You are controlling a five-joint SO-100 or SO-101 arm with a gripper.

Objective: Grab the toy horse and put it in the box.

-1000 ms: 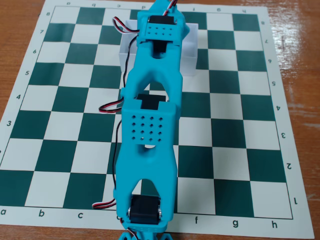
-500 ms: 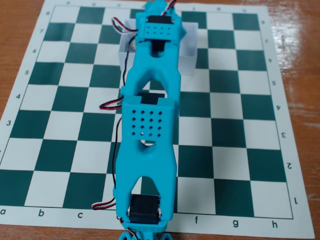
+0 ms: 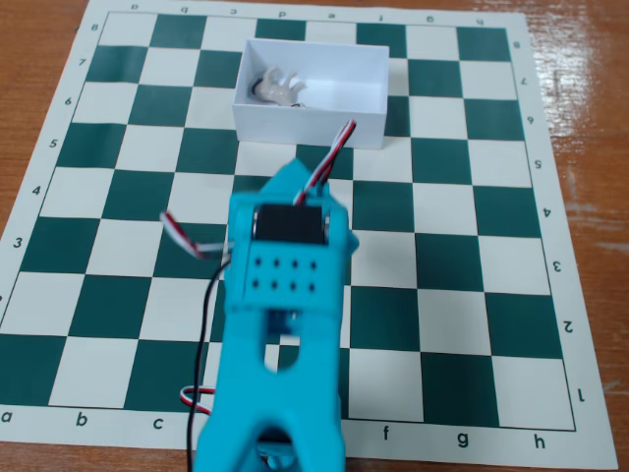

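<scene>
Brown wooden desk showing at the edges of the fixed view. Spread over nearly all of it, a green-and-white chessboard mat, with letters along the near edge and numbers down both sides.

Rising from the bottom centre, a bright blue arm, filling the lower middle of the view and hiding the squares beneath. Black servo block set into its upper part, a grid of small holes just below. Red, white and black wires looping out on the arm's left side, another red-and-white pair running up from its top toward the box.

Toward the far side of the mat, a white box, rectangular with low thin walls, standing flat across several squares. Inside, in the left part near the left wall, the toy horse, pale grey-white with darker marks, apparently on its side; exact pose too small to make out. Otherwise bare white floor inside the box.

End effector pointing nearly straight down toward the mat, fingers hidden behind the arm's own body. Cannot tell how far open; nothing seen in its hold.
</scene>
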